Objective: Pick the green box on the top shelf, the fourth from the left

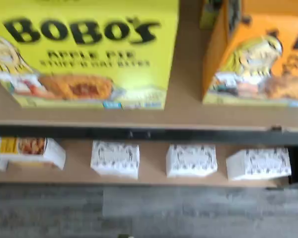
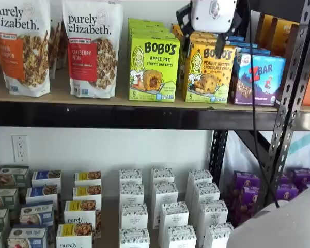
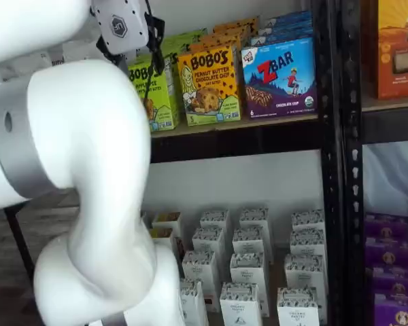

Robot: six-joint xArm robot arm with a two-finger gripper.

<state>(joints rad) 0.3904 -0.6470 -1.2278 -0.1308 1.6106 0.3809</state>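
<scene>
The green box [image 1: 84, 49] is a lime-green Bobo's Apple Pie carton that shows close up in the upper left of the wrist view. It stands upright on the top shelf [image 2: 113, 114] in both shelf views, and in one of them the arm partly hides the green box [image 3: 156, 102]. My gripper [image 2: 201, 39] hangs in front of the shelf, slightly right of the green box [image 2: 153, 70], before the yellow-orange Bobo's box [image 2: 209, 72]. Its white body is at the view's top edge. The two black fingers stand apart, open, with nothing between them. The gripper [image 3: 136, 58] also shows beside the arm.
Two Purely Elizabeth granola bags [image 2: 93, 46] stand left of the green box and a blue Z Bar box [image 2: 258, 80] stands right of the orange one. A black upright [image 2: 289, 103] rises at the right. White cartons [image 2: 163, 206] fill the lower shelf. My white arm [image 3: 75, 170] blocks much of a shelf view.
</scene>
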